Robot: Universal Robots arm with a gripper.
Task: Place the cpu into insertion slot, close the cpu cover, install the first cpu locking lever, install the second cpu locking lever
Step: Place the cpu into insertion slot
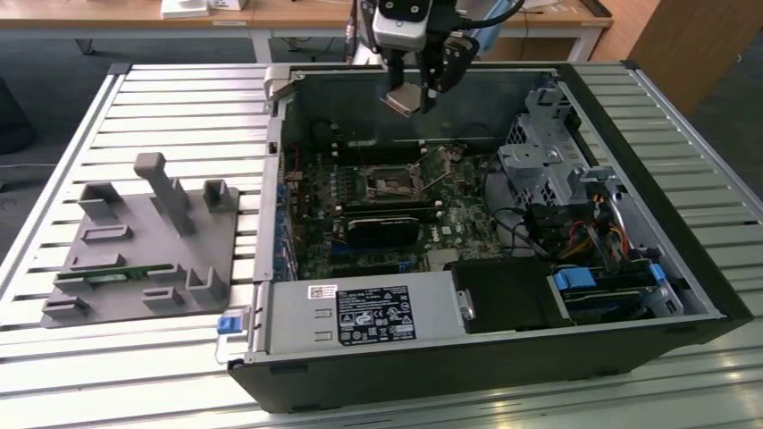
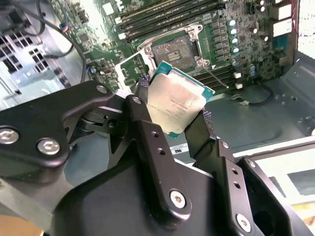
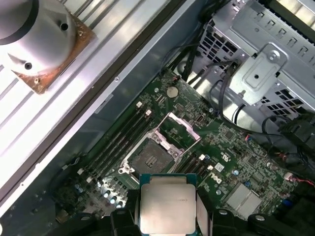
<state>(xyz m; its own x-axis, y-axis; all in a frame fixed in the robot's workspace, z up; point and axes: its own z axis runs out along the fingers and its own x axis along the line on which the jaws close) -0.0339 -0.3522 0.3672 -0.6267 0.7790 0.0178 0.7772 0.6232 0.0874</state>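
1. A slatted metal table carries an open computer case lying on its side; a grey moulded fixture sits on the slats at the exterior view's left, close beside the case; a wooden desk runs across the background.
2. The gripper hangs above the far rim of the case, its black fingers pinching the cpu by two opposite edges; the chip is tilted, silver top showing in both wrist views, and it touches nothing else.
3. The insertion slot lies bare on the green board below the held chip, its dark centre exposed; the cpu cover stands raised along one side of the slot, its square cut-out open.
4. Long narrow memory slots run just beside the socket on both sides; in the exterior view a black rectangular card lies just beside it on the near side.
5. A silver drive cage with looping cables rises at the exterior view's right; a power supply fills the near corner of the case.
6. The space directly over the socket is open; the case walls stand well apart from it on every side.
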